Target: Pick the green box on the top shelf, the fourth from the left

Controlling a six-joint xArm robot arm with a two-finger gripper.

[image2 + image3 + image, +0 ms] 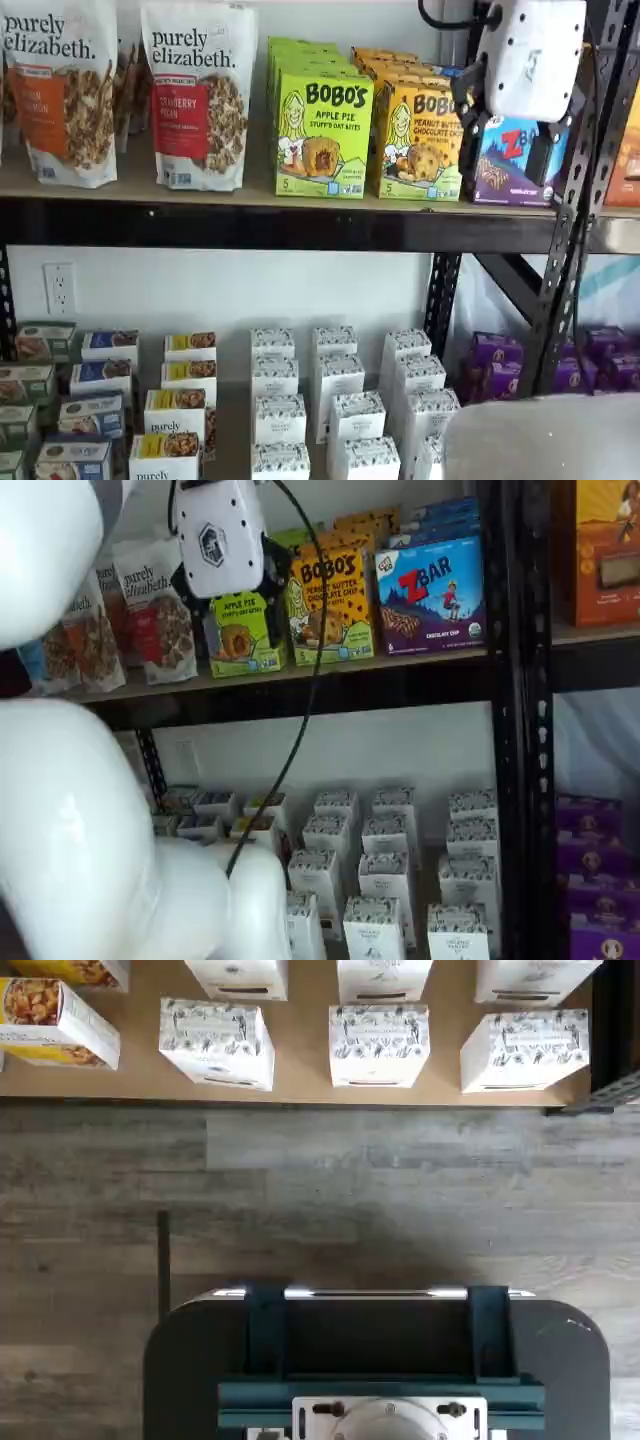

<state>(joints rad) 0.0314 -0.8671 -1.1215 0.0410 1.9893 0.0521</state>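
Fingers of the gripper (512, 125) are seen only as dark shapes under the white body, raised level with the top shelf (250, 190) in both shelf views; whether they are apart or together cannot be told. In a shelf view the gripper (225, 592) is placed in front of the upper part of the green box (240, 632), so only the carton's lower half is shown there. In a shelf view the green box (322, 135) is seen unobstructed at about nine o'clock from the gripper, standing upright at the front of a row of like cartons. A yellow-orange Bobo's box (418, 142) is set just beside it at three o'clock, and a granola bag (200, 95) at nine o'clock. White patterned boxes (379, 1044) on a tan board are shown in the wrist view.
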